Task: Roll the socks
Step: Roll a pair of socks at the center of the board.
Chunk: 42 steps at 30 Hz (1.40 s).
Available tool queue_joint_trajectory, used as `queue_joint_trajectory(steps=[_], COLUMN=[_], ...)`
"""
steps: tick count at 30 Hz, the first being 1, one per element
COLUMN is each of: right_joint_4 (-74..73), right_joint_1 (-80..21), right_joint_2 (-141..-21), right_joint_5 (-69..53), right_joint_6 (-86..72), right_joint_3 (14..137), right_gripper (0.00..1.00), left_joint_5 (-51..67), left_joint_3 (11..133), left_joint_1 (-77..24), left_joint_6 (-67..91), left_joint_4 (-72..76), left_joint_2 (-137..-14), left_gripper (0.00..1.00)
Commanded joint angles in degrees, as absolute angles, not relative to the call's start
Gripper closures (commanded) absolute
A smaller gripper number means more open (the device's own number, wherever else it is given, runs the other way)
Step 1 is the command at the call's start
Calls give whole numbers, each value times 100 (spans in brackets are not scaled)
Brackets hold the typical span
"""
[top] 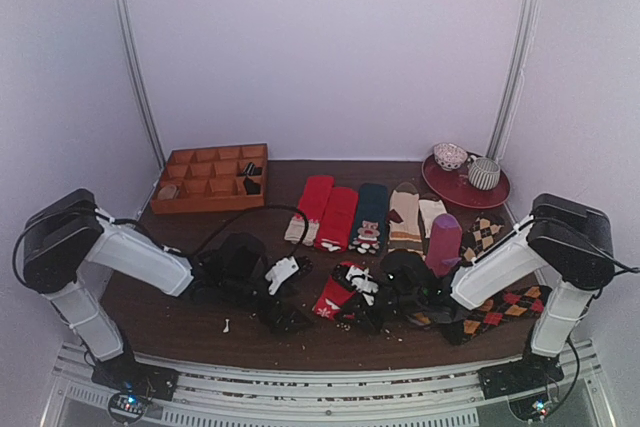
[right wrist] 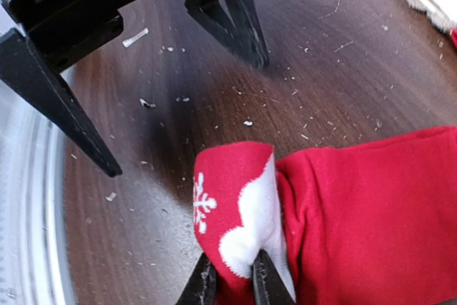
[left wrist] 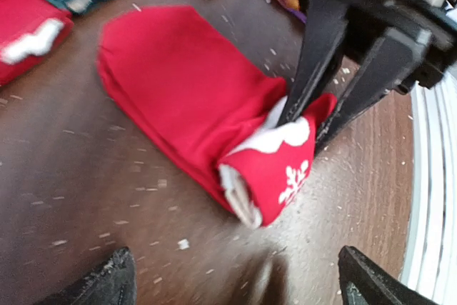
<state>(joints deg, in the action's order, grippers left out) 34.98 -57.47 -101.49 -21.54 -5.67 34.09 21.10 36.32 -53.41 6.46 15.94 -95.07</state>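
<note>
The red socks (left wrist: 178, 91) lie on the brown surface (left wrist: 64, 176), one on top of the other. In the top view they are near the front edge, at about 6 o'clock. One end is folded over and shows a white patch and a little white snowflake. The right gripper (right wrist: 234, 268) comes in from 3 o'clock and is closed tight on that folded end, pinching it. The left gripper (right wrist: 188, 118) is at 9 o'clock from the socks, just beside the fold. Its fingers are spread wide and it holds nothing. A row of other socks (top: 345, 215) lies at 12 o'clock from the red socks. An orange tray (top: 205, 205) sits at 10 o'clock and a red plate (top: 455, 188) at 2 o'clock. Small white bits (right wrist: 248, 123) are scattered on the surface.
</note>
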Motion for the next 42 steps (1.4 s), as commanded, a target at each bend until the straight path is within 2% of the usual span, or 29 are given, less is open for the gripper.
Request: queue_joint_trajectory(steps=[1,6,11,17,25,29,35,39,42], right_joint_4=[2587,3125,2494,1809,1803,1793,1787,1812,1785], right_joint_1=[-5486,-5174,-5095,-4961,-4837,-4817,-4800,-4799,-4799], right_joint_2=[-10900,-11290,-11433,-11489,-11572,-11581,-11588,-11601,-11589], right_joint_5=[-3580,-4433,-4572,-4480,-4414,-4391,-4377,-4388,-4356], right_joint_6=[-1924,-2723,-2651,-2367,-2291,-2268,-2254,-2277,-2268], right_joint_3=[2804,2648,2890,3114,3103,3112,3120,3124,3116], right_gripper=[94,94,94,94,94,94,94,94,94], left_joint_5=[1395,1857,2785,3736,3655,3665,3665,3652,3749], left_joint_3=[3269,3166,3890,4370,3981,3986,3993,4047,4069], left_joint_1=[-5352,-5379,-5379,-5383,-5404,-5405,-5405,-5399,-5405], left_joint_6=[242,-445,-1132,-1218,-890,-804,-659,-660,-643], left_joint_4=[2590,3571,3355,2880,2916,2986,3128,3099,3126], left_joint_2=[-9027,-9054,-9675,-10373,-10428,-10586,-10750,-10827,-10880], left_gripper=[2,2,15,30,34,42,44,52,63])
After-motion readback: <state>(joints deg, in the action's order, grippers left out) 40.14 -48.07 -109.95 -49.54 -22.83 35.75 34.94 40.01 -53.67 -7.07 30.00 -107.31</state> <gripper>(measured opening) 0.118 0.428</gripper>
